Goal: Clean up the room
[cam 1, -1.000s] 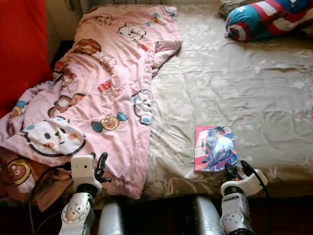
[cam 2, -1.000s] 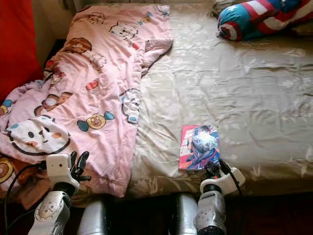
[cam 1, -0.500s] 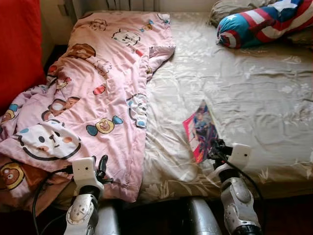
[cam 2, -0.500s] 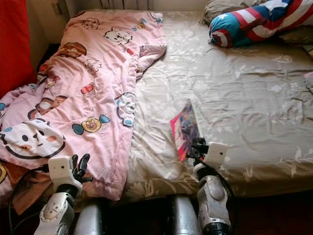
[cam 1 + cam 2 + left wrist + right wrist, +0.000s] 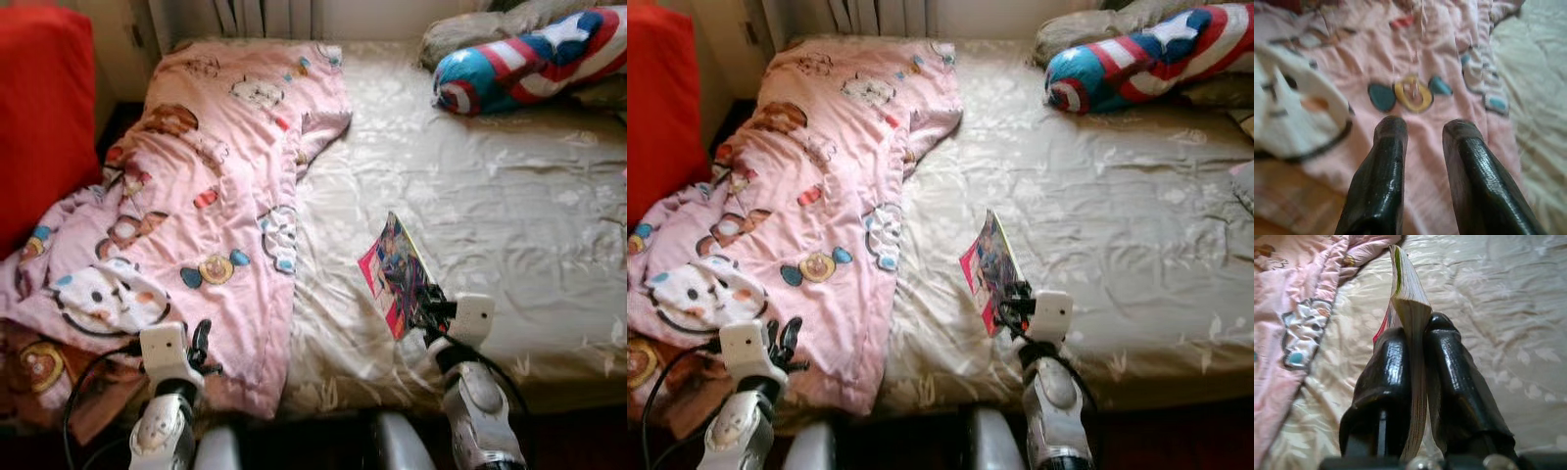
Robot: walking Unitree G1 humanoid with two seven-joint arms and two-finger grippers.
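A colourful comic book stands tilted on edge above the beige bed sheet, lifted clear of it. My right gripper is shut on the book's lower edge; in the right wrist view the book sits pinched between both black fingers. My left gripper hovers low at the near edge of the pink cartoon blanket. Its fingers are slightly apart over the blanket with nothing between them.
A Captain America shield-patterned bolster pillow lies at the bed's far right corner beside a grey pillow. A red cushion stands left of the bed. A curtain is behind the bed's head.
My right gripper took hold of the book, which lay flat on the sheet, and raised it on edge. The camera tilted up a little. The left arm stayed put.
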